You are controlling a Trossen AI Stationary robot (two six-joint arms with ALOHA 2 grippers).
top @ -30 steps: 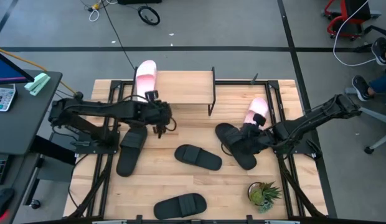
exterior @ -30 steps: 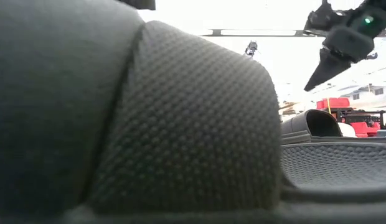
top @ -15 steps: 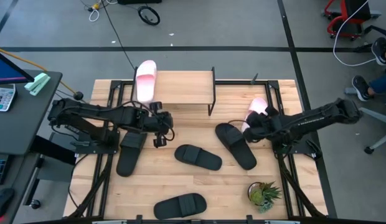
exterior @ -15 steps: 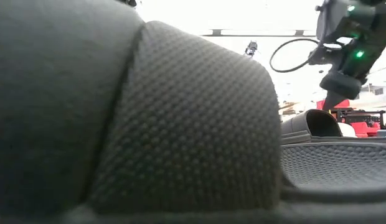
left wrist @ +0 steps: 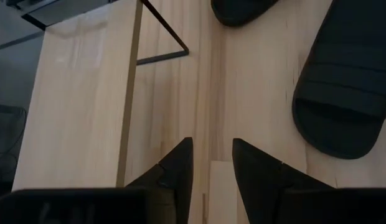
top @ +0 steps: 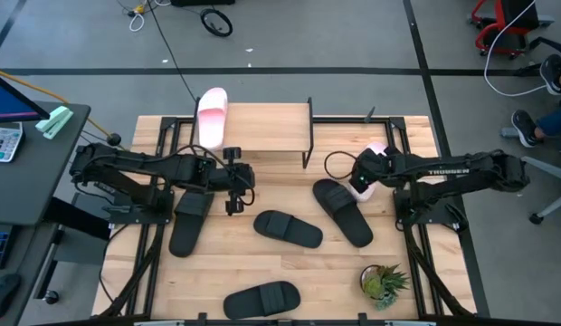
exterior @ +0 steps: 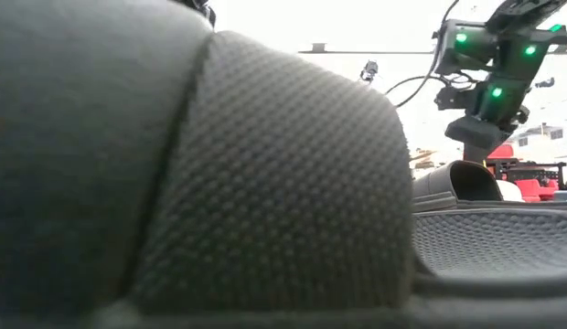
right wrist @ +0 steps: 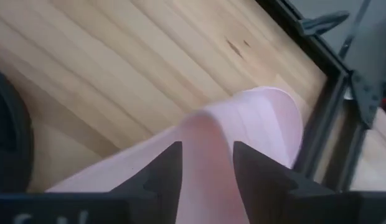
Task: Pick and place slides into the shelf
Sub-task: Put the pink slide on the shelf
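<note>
One pale pink slide (top: 212, 116) lies on the left end of the shelf (top: 267, 127), its toe past the far edge. A second pink slide (top: 378, 150) lies on the table at the right. My right gripper (top: 360, 177) is open right above it, its fingers on either side of the strap (right wrist: 205, 134). My left gripper (top: 231, 201) is open and empty over bare table in front of the shelf. Black slides lie flat on the table at the left (top: 192, 217), the middle (top: 288, 228), the right (top: 344, 210) and the near edge (top: 261, 299). My right gripper (right wrist: 205, 165) comes at the pink slide from above, with the strap rising between its open fingers (right wrist: 167, 171). I cannot tell whether the fingers touch the strap. The slide lies flat on the table.
A small potted plant (top: 383, 282) stands at the near right. Black frame rails (top: 403, 154) run along both sides of the table. The shelf's black leg (left wrist: 162, 56) stands close to my left gripper (left wrist: 211, 152). A black slide (exterior: 201, 174) fills most of the low view.
My right gripper has gone from over the right black slide toward the table's far edge, turning as it went, and now stands over the pink slide. My left gripper has gone a little from the shelf toward the near edge.
</note>
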